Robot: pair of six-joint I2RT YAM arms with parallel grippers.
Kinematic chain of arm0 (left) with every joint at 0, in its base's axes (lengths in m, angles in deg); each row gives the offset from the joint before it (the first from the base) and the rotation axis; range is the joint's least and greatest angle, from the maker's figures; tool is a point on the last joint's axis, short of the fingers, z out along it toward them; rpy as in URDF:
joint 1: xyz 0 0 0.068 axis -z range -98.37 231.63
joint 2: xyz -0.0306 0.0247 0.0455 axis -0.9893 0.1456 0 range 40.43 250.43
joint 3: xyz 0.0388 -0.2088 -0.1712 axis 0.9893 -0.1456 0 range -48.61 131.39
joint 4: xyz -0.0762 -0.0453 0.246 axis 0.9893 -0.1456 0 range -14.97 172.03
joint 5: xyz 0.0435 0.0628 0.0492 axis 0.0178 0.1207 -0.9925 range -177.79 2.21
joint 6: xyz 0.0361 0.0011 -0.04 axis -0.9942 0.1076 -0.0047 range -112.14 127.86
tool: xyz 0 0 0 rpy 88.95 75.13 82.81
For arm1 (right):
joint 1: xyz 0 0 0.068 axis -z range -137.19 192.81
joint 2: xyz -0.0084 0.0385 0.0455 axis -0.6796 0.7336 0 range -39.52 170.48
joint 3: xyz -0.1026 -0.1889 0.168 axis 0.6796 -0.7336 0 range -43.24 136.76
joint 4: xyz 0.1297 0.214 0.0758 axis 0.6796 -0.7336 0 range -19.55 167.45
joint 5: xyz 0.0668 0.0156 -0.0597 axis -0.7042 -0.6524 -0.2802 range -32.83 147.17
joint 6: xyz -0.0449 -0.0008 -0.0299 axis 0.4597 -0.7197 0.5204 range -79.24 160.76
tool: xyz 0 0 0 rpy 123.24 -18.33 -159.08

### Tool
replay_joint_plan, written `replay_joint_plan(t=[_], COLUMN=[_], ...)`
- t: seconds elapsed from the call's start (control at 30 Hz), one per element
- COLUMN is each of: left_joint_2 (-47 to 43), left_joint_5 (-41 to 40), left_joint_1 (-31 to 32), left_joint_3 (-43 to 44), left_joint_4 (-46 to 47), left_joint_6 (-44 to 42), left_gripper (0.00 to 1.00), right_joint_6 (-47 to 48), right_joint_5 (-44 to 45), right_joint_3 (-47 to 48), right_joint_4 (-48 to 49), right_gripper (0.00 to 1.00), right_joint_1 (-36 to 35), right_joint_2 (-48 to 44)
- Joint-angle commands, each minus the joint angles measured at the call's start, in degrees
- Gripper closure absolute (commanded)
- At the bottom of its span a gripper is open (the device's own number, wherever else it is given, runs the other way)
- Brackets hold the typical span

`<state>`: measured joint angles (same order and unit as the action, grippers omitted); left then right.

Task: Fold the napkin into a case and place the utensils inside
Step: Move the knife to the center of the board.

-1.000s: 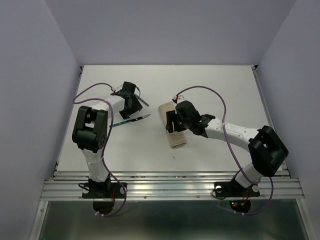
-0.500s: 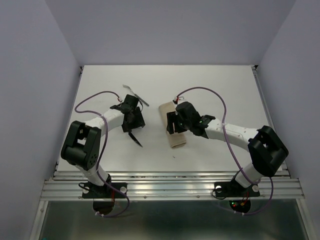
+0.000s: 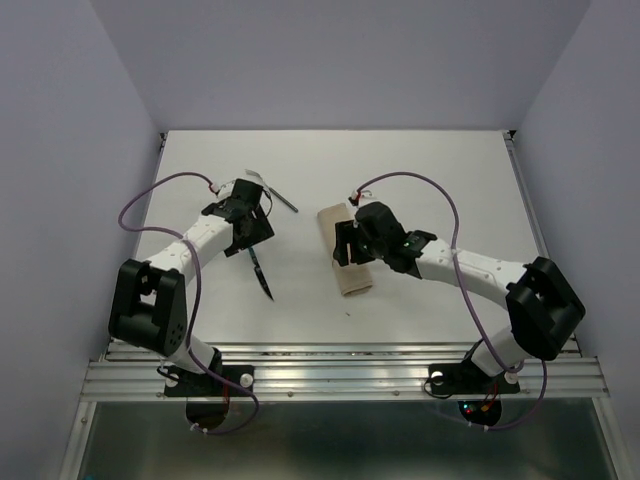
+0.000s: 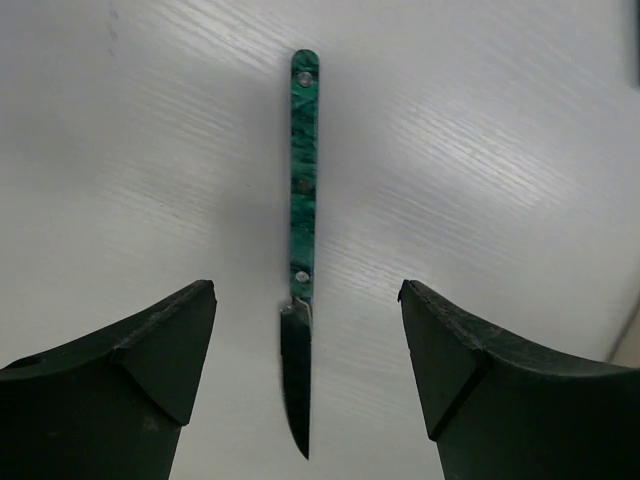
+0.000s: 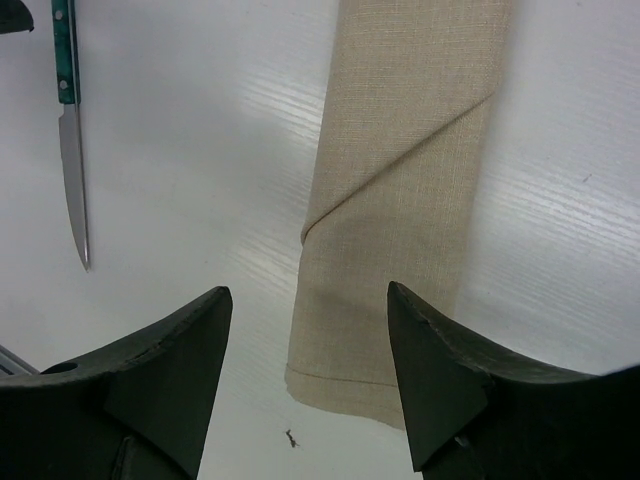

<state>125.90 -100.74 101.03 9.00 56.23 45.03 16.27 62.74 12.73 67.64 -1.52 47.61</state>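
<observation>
Top view: 1 s ago the left gripper had the knife up at its tips. Now the knife lies loose on the surface, just on the arm-base side of that gripper, and the gripper has risen, with the fork just beyond it. The right gripper has barely moved and hangs over the folded napkin, which is well apart from the left gripper, off to its right. Prob. means the knife was let go short of the case, so no utensil is inside yet and a re-grab looks needed. Left wrist view: the left gripper has its jaws wide apart w/ nothing held. The knife lies straight down the gap, green handle ahead of the tips and blade back between them, touching neither. Right wrist view: the right gripper also has its jaws apart and empty. The napkin runs ahead from between the tips as a narrow oblong w/ a diagonal fold. Can't tell if the fingers touch the cloth. The knife is far off to the left. Surface & room: white matte top w/ faint grain, a tiny dark speck near the cloth's end, pale lilac walls on three sides, a metal rail at the near edge, and purple cables along the arms.
</observation>
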Motion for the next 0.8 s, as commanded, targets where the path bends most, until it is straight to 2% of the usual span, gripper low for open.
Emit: replay_joint_plan(t=[0.0,0.1,0.2,0.27,0.3,0.43,0.5,0.6,0.77], left_joint_2=[5.48,9.69,12.35,13.31,13.32,13.58,14.19,14.98,15.43], left_joint_5=[-7.27,-5.78,-4.81,-4.19,-3.14,-2.08,-1.55,-0.42,3.28], left_joint_1=[-0.85,-0.77,-0.68,-0.59,-0.24,1.34,2.74,4.85,10.20], left_joint_3=[1.98,1.90,1.02,0.49,-0.12,-0.74,-0.65,-0.30,1.54], left_joint_4=[-4.08,-2.68,-0.74,0.13,1.18,2.16,2.25,2.42,3.22], left_joint_6=[0.45,0.10,0.36,0.80,0.80,1.33,1.59,2.38,5.28], left_gripper=[0.14,0.20,0.32,0.46,0.56,0.69,0.78,0.85,0.86], right_joint_6=[-0.73,-0.82,-0.91,-0.82,-0.91,-0.91,-1.00,-1.00,-0.91], right_joint_5=[-0.03,0.06,0.06,0.06,0.15,0.50,0.68,1.03,1.91], right_joint_3=[-0.86,-0.77,-0.51,-0.42,-0.42,-0.24,-0.15,-0.07,-0.15], right_joint_4=[1.28,1.19,1.19,1.19,1.19,1.19,1.10,1.01,0.75], right_gripper=[0.31,0.31,0.31,0.30,0.30,0.30,0.30,0.30,0.30], right_joint_1=[-0.14,-0.14,-0.14,-0.14,-0.14,-0.14,-0.14,-0.14,-0.14], right_joint_2=[-2.76,-2.85,-2.67,-2.41,-2.23,-1.88,-1.79,-1.96,-2.67])
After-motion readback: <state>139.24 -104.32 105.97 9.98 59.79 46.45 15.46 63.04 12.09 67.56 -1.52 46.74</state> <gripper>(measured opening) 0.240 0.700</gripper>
